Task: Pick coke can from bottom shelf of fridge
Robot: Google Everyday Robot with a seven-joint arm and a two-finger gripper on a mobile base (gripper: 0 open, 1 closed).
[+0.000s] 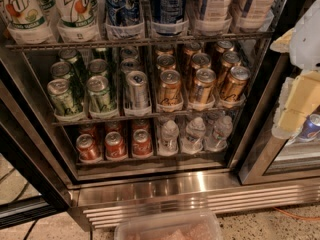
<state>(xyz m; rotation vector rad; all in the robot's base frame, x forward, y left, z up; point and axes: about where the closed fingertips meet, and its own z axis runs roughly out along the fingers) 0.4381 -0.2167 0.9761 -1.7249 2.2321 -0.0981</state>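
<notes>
The small red aluminium coke can (115,145) stands front-left on the dark wire bottom shelf (165,158) of the black-framed fridge (200,191), among matching cans (141,143). The cream tool (296,106) hangs well apart at right, fully open.

I'm looking into the fridge (252,129) from in front and slightly above. On the bottom shelf (150,160), the coke cans (115,145) fill the three left lanes, front to back, and the small bottles (195,134) fill the three lanes to their right. Directly above is the middle shelf (150,115), with lanes of cans (170,86) across its whole width. Above that, the upper shelf (140,41) carries a row of bottles and tall cans. Below the bottom shelf runs the ribbed base (200,199), and a plastic tub (167,229) lies on the floor just before it. My tool (296,106) hangs at the right edge, outside the fridge, level with the middle shelf and well apart from the coke cans.
</notes>
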